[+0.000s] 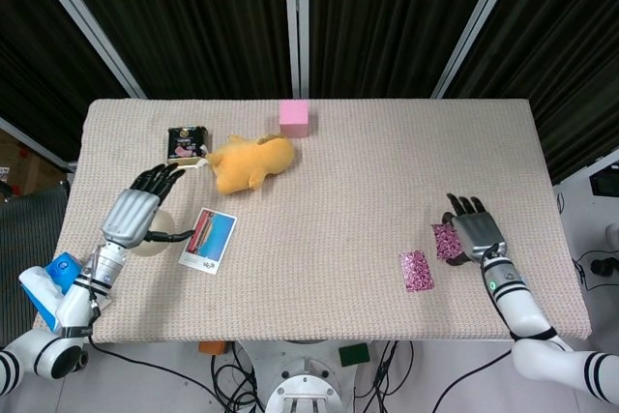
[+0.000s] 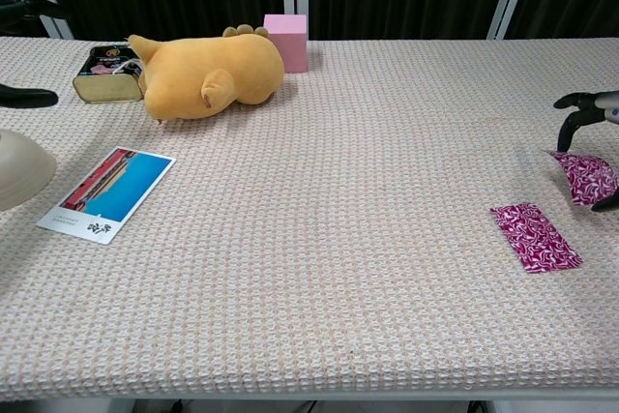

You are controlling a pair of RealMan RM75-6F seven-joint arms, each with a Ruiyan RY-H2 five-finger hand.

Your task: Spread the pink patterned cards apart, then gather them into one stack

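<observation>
Currently the right hand (image 1: 471, 236) is gripping one pink patterned card (image 2: 584, 176), tilted and lifted off the beige woven tablecloth (image 1: 348, 171) near the right edge. Second pink patterned card (image 1: 417, 270) is lying flat just beside it, apart from the held one. Left hand (image 1: 133, 210) is hovering over a cream bowl (image 2: 19, 167), fingers loosely spread, grasping nothing. Blue-and-red postcard (image 1: 208, 239) is sitting near the bowl; yellow plush toy (image 1: 250, 162), dark tin (image 1: 186, 141) and pink block (image 1: 294, 117) are sitting farther back.
</observation>
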